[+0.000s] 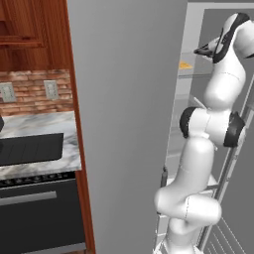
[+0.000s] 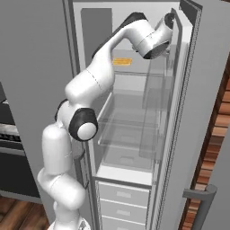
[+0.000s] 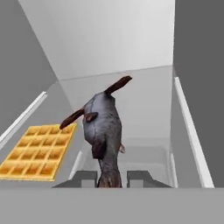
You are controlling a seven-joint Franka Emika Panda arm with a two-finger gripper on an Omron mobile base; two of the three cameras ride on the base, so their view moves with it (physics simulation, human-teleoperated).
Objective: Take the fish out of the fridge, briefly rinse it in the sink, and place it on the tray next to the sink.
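My gripper [image 3: 110, 178] is shut on the tail end of the fish [image 3: 103, 129], a small dark grey fish with thin brownish fins that hangs out in front of the fingers over the upper fridge shelf. The arm reaches high into the open fridge [image 2: 130, 121], whose pale shelved interior faces me. From the left base view the hand [image 1: 202, 50] shows beside the tall grey fridge wall [image 1: 124, 124]. A flat black ridged tray [image 1: 31, 149] lies on the marble counter at the far left. The sink is out of view.
A yellow waffle [image 3: 37, 151] lies on the same shelf left of the fish. The fridge door [image 2: 197, 112] stands open on the right. Under the counter sits a dark appliance [image 1: 37, 218] with a bar handle. Drawers [image 2: 121, 197] fill the fridge's bottom.
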